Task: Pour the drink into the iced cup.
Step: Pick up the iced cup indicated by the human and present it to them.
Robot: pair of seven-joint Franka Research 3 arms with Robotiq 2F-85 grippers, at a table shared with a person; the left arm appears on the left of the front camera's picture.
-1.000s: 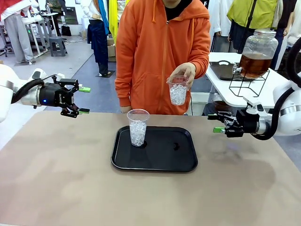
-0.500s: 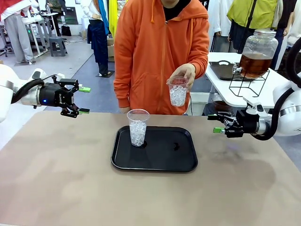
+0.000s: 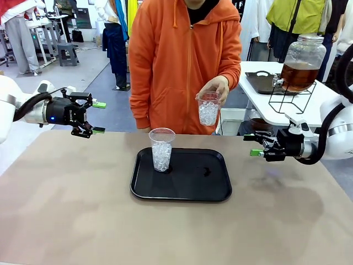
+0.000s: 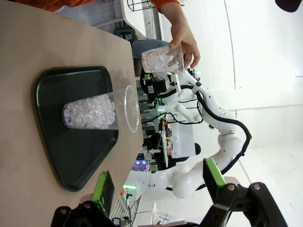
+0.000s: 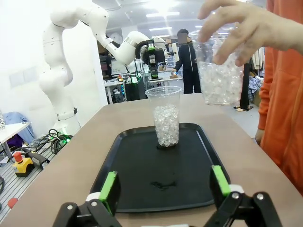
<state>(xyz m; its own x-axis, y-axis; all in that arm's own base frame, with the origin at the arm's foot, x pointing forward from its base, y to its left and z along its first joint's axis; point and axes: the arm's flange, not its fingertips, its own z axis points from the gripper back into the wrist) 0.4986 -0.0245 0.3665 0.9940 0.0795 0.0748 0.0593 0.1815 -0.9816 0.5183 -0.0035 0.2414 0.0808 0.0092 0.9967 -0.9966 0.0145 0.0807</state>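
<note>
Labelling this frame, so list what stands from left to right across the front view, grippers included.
left gripper → standing iced cup → raised iced cup → right gripper → glass jar of amber drink

A black rectangular plastic tray (image 3: 190,187) lies on the tan tabletop (image 3: 83,210), central and nearer its far edge. A clear plastic cup of ice (image 3: 161,150) stands in the tray's far left corner. A person's hand (image 3: 216,86) holds a second clear ice-filled cup (image 3: 208,109) in the air by the tabletop's far edge, right of the first. Behind, at the right, a glass jar (image 3: 303,55) holding the amber drink (image 3: 298,77) sits on a wire stand (image 3: 287,100) on a white side table (image 3: 259,103).
</note>
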